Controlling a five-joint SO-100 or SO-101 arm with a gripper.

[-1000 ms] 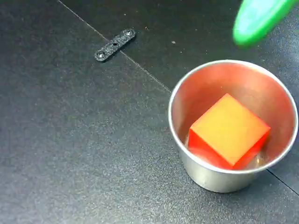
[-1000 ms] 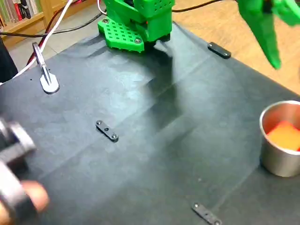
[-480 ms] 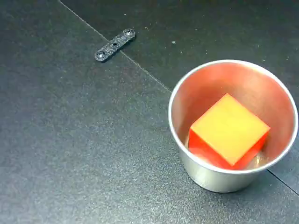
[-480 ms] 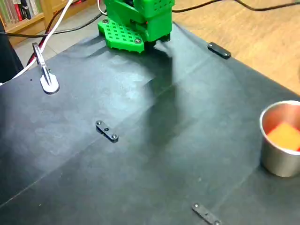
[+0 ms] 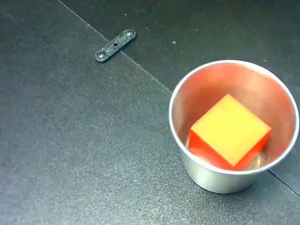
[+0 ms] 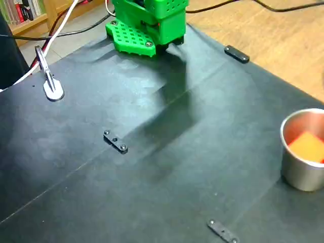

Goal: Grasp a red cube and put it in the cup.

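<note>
Cup (image 5: pixel 206 176): upright on the dark mat (image 5: pixel 70 140), right side in both fixed views.
Red cube (image 5: pixel 229 131): down inside the cup, resting on the bottom, turned corner-on.
Pincer: out of sight in both views, so open or closed cannot be told; no places relative to it.
Green arm base (image 6: pixel 147 23): far edge of mat.
Small black bracket (image 5: pixel 115 45): flat, well apart from cup.

Gripper gone from both fixed views; blurred hand at lower left also gone.
</note>
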